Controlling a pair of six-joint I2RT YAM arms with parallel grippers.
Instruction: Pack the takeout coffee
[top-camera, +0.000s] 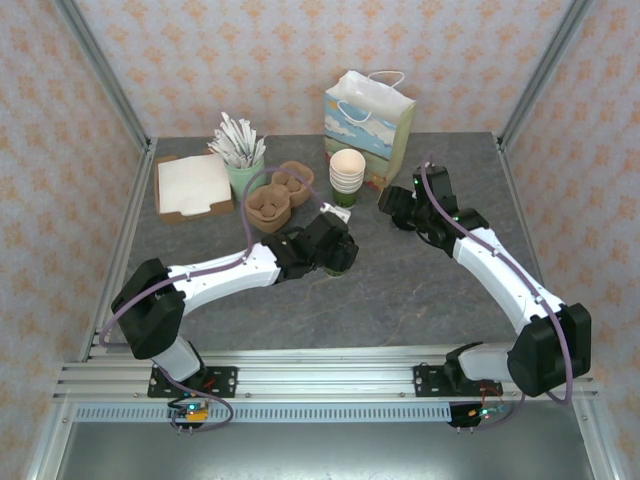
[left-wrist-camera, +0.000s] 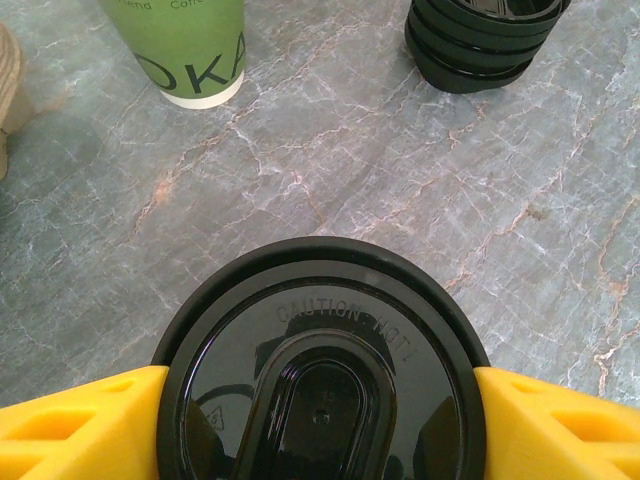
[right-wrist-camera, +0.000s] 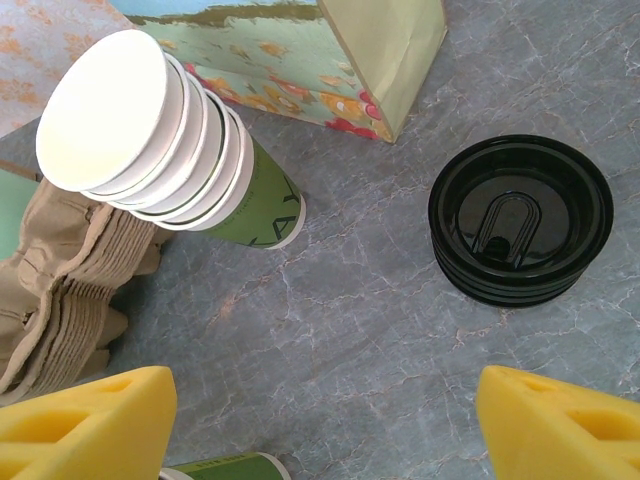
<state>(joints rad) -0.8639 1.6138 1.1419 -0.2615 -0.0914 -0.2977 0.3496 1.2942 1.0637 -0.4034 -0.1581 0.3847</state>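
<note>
The takeout coffee (left-wrist-camera: 320, 380), a cup under a black lid embossed "CAUTION HOT", stands on the table between my left gripper's (left-wrist-camera: 320, 425) yellow fingers (left-wrist-camera: 80, 425), which sit against its two sides beneath the lid rim. From above, my left gripper (top-camera: 335, 252) covers the cup, and only its green base (top-camera: 338, 268) peeks out. That green base (right-wrist-camera: 215, 468) also shows at the bottom edge of the right wrist view. My right gripper (right-wrist-camera: 325, 420) hangs open over bare table to the right of it, with nothing between its fingers. The paper gift bag (top-camera: 368, 115) stands at the back.
A stack of lidless cream-and-green cups (top-camera: 347, 170) stands in front of the bag. A pile of black lids (right-wrist-camera: 520, 220) lies below my right gripper (top-camera: 397, 205). Brown pulp carriers (top-camera: 275, 198), a napkin box (top-camera: 192, 185) and a mint cup of sachets (top-camera: 240, 150) sit back left.
</note>
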